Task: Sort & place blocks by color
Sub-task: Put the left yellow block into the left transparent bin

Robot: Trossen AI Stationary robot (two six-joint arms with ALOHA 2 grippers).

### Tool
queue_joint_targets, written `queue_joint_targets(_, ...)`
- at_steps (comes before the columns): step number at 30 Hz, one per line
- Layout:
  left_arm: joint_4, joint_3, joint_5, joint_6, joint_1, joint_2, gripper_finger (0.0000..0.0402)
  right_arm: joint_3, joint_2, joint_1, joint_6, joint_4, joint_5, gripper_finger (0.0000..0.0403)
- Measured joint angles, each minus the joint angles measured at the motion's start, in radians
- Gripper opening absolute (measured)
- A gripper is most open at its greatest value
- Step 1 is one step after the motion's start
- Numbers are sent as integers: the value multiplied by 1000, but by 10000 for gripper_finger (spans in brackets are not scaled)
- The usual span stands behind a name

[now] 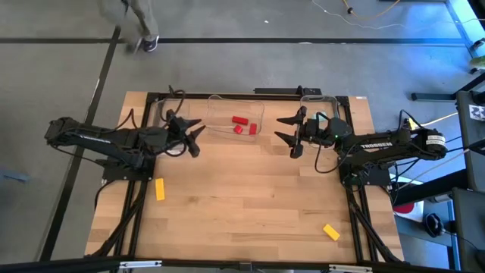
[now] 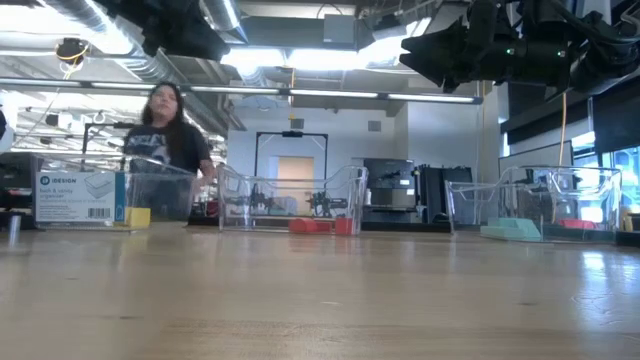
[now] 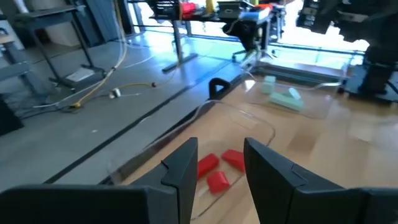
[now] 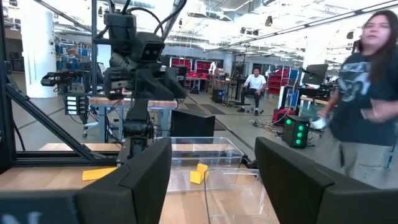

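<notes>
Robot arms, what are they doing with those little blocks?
They are sorting blocks by color into clear bins. Three red blocks already sit in the middle bin. Teal blocks lie in the bin by the right arm, and one yellow block is in the bin on the left. Two yellow blocks still lie on the table. The left gripper and right gripper hover open near the bins, holding nothing.

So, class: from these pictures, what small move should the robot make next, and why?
Probably the left gripper, fingers open and empty, should swing toward the yellow block lying loose on the table near it. The three red blocks already sit together in the middle bin, so yellow remains unsorted.
</notes>
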Motion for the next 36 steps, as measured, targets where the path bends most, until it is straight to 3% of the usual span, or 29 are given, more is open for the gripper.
queue_joint_targets(6, -6, 0, 69, -2, 0, 0, 121, 0, 0, 0, 0, -5, 0, 235)
queue_joint_targets(15, -7, 0, 76, 37, 0, 0, 123, 0, 0, 0, 0, -8, 0, 235)
queue_joint_targets(27, -7, 0, 105, 62, -1, 9, 207, 0, 0, 0, 0, -7, 0, 235)
queue_joint_targets(36, -17, -1, 118, 58, 0, 13, 216, 0, 0, 0, 0, -7, 0, 235)
